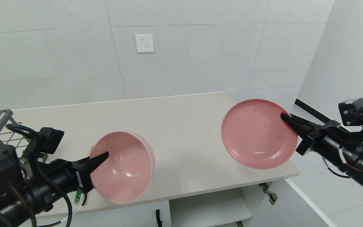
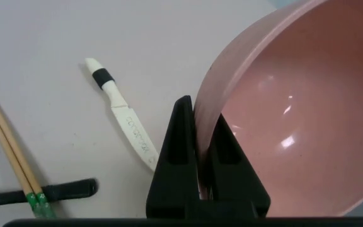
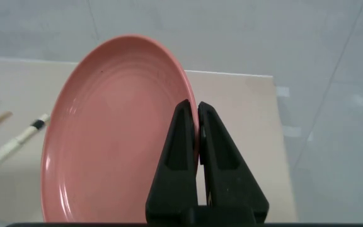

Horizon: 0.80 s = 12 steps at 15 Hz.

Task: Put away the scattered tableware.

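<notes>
Knife (image 2: 121, 116), chopsticks (image 2: 12, 148) on counter (image 1: 181, 126) — bowl (image 1: 128, 167), plate (image 1: 257, 132) gripped

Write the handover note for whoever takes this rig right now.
Left pincer: shut on the rim of the pink bowl, held tilted at the front edge of the counter.
Right pincer: shut on the rim of the pink plate, held tilted over the counter's right end.
Lying on the counter by the bowl: knife and chopsticks.
Done: bowl and plate grasped.
Left: stow both, then the knife and chopsticks.
</notes>
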Available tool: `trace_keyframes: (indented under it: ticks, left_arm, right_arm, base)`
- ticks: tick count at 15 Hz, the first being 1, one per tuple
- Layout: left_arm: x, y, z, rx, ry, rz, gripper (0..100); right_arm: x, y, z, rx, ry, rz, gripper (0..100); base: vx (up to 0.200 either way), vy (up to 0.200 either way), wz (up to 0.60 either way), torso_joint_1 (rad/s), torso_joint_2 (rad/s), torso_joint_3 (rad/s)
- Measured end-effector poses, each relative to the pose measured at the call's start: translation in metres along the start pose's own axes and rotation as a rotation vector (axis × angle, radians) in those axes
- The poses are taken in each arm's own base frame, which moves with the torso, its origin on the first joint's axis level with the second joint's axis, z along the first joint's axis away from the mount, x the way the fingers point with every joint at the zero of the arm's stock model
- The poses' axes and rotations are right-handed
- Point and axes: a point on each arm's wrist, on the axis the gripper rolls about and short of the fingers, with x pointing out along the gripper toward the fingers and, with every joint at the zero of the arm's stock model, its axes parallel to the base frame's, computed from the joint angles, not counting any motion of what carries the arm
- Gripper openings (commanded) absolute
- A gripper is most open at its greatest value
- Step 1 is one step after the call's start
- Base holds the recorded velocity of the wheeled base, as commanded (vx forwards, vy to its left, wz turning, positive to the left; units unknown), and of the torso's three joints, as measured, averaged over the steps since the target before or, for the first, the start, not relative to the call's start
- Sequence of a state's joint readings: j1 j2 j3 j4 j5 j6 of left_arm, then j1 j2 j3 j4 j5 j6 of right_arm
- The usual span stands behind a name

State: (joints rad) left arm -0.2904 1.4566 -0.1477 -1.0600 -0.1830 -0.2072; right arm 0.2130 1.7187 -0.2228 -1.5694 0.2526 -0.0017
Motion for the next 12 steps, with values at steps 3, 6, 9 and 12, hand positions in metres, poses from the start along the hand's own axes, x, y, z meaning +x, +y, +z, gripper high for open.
trace_keyframes:
  ticks: [3, 6, 9, 12]
  left_arm:
    - [0.001, -0.003, -0.003, 0.012, 0.004, 0.032, 0]
    - [0.000, -0.008, -0.004, 0.069, -0.006, 0.039, 0]
    - [-0.005, -0.010, -0.001, 0.075, -0.046, 0.028, 0]
    - [-0.010, -0.010, 0.002, 0.077, -0.072, 0.026, 0]
  right_arm:
    - [0.001, 0.000, -0.002, -0.003, 0.008, 0.000, 0]
    - [0.001, 0.001, -0.002, -0.003, 0.009, 0.006, 0]
    - [0.000, 0.002, -0.002, -0.003, 0.007, 0.010, 0]
    - [0.000, 0.003, -0.003, -0.003, 0.012, 0.012, 0]
  base:
    - [-0.200, 0.000, 0.00, 0.017, 0.01, -0.002]
    - [-0.067, 0.000, 0.00, -0.002, 0.00, 0.004]
    - [0.000, 0.000, 0.00, 0.000, 0.00, 0.000]
    - [0.000, 0.000, 0.00, 0.000, 0.00, 0.000]
